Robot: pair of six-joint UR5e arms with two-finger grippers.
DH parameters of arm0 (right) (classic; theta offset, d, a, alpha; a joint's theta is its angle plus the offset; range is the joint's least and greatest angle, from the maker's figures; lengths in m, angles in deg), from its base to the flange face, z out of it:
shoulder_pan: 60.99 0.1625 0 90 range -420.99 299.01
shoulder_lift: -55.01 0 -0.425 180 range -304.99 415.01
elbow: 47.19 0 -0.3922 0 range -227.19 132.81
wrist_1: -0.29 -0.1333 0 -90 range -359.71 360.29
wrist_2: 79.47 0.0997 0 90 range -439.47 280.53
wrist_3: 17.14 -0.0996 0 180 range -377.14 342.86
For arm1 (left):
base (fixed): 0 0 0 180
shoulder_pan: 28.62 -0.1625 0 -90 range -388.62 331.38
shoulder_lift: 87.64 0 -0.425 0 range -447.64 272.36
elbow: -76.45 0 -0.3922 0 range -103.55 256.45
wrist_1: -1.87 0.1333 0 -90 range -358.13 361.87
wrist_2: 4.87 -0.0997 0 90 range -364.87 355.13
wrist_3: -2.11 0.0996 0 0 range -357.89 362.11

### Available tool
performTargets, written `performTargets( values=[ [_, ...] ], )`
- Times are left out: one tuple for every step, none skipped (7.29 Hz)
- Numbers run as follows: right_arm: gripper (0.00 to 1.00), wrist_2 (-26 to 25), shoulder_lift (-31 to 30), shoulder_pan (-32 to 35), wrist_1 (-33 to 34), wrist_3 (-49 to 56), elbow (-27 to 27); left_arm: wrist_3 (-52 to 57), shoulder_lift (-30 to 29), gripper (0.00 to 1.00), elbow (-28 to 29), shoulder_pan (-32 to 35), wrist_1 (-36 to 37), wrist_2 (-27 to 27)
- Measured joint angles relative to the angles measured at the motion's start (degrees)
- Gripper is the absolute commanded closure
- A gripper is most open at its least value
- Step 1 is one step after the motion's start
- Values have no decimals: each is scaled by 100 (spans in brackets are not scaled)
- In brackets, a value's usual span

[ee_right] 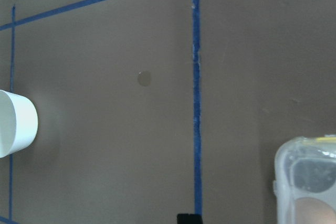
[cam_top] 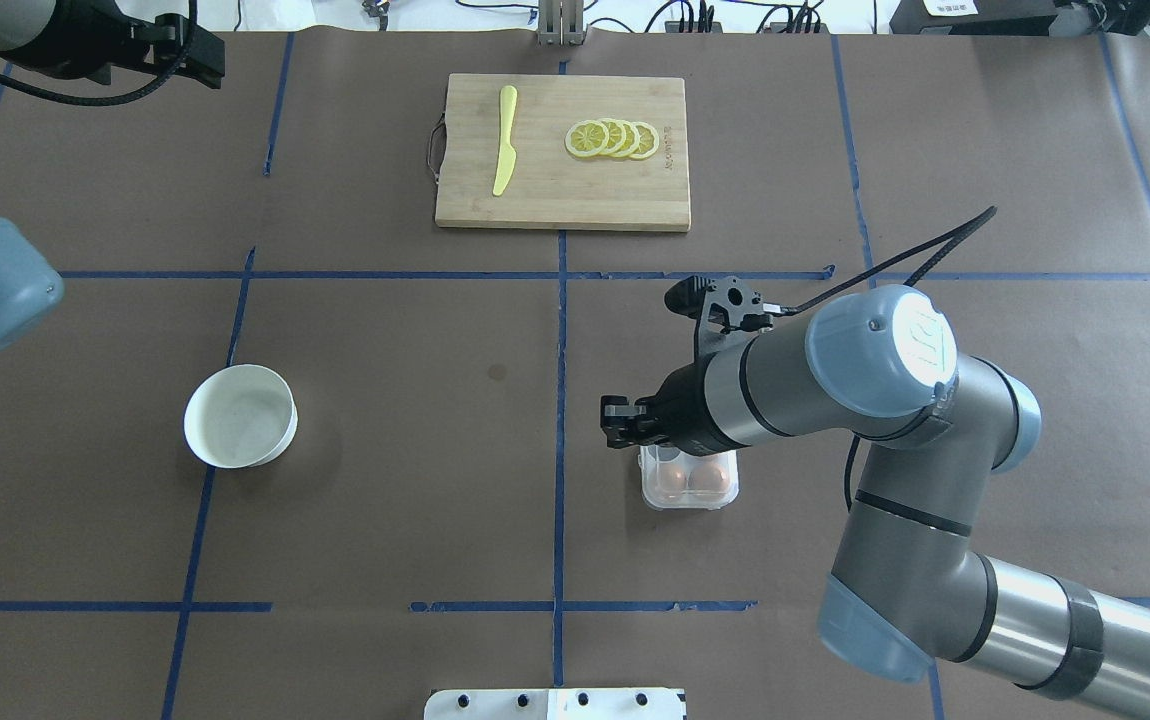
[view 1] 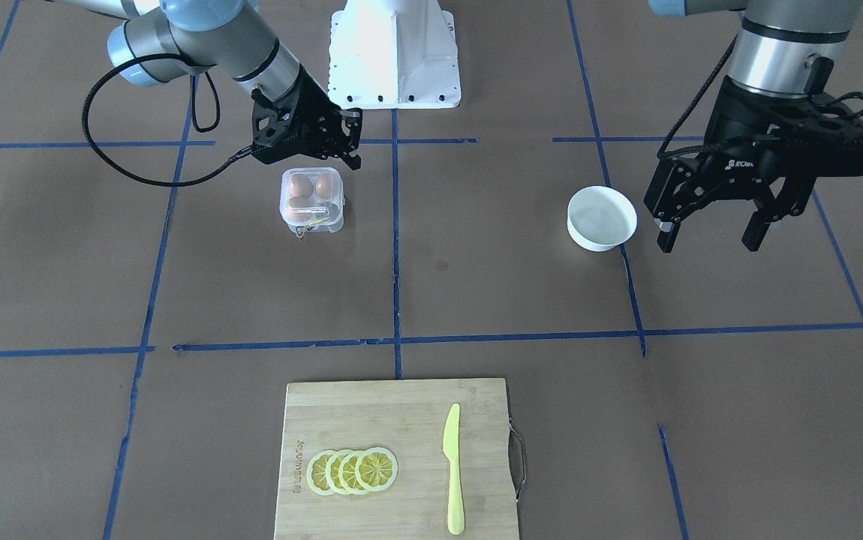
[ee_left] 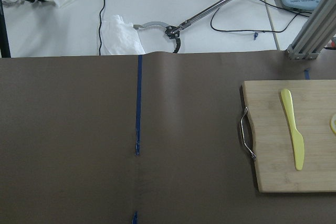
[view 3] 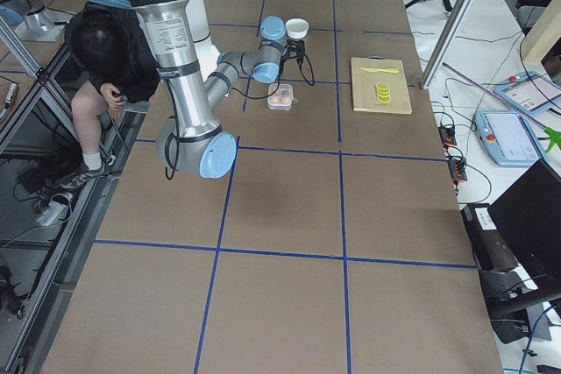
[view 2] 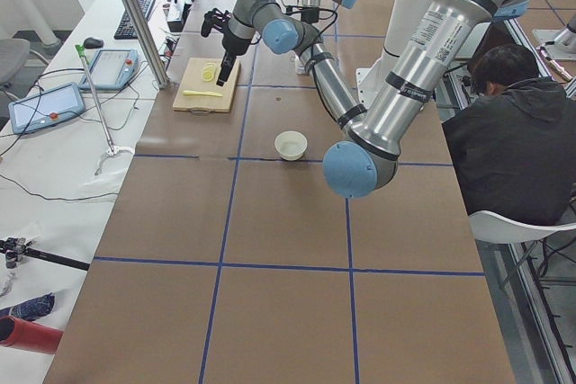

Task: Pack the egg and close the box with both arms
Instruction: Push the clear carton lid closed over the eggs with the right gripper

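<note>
— Front view first: where's the box?
— It sits flat at ten o'clock from the middle of the desk (view 1: 476, 285). The box (view 1: 312, 199) is clear plastic, and three eggs (view 1: 299, 185) show through it. My right pincer (view 1: 353, 150) hangs at its twelve o'clock edge, fingers seemingly drawn together, gripping nothing. My left pincer (view 1: 709, 240) is spread wide and empty at three o'clock, just beside the bowl (view 1: 602, 217).
— Overhead?
— The box is at four o'clock, half hidden under my right wrist. The bowl is at nine.
— The side views?
— They're too small to add much. From the right end, the box lies by my right arm's tip.
— Wrist cameras?
— The left one sees the desk and a cutting board (ee_left: 294, 140). The right one catches the box's rounded corner at five o'clock. I cannot tell whether the lid is snapped.
— How will it handle?
— I judge it light, thin-walled and slick on the paper, so it will skid and flex. The eggs crack easily. I'd steady a side wall low down with one pincer and press the lid's free edge gently with the other.
</note>
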Motion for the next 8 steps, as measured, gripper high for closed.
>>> performTargets(
  values=[
    [0, 0, 197, -4, 52, -5, 4, 261, 215, 0, -11, 3, -66, 14],
    [0, -30, 319, 3, 80, -4, -7, 562, 427, 0, -1, 5, -114, 33],
    [0, -90, 396, 54, 199, 1, -56, 936, 651, 0, 21, 23, -163, 117],
    [0, -131, 430, 205, 545, 24, -173, 1394, 938, 0, 39, 118, -257, 304],
    [0, -144, 439, 413, 1016, 98, -300, 1776, 1199, 0, 51, 272, -356, 480],
    [0, -140, 439, 659, 1591, 374, -385, 2143, 1419, 0, 60, 462, -409, 613],
    [0, -113, 431, 942, 2221, 919, -420, 2565, 1607, 0, 87, 703, -433, 734],
    [0, -65, 406, 1271, 2868, 1701, -430, 3096, 1747, 0, 199, 1005, -444, 881]
  ],
)
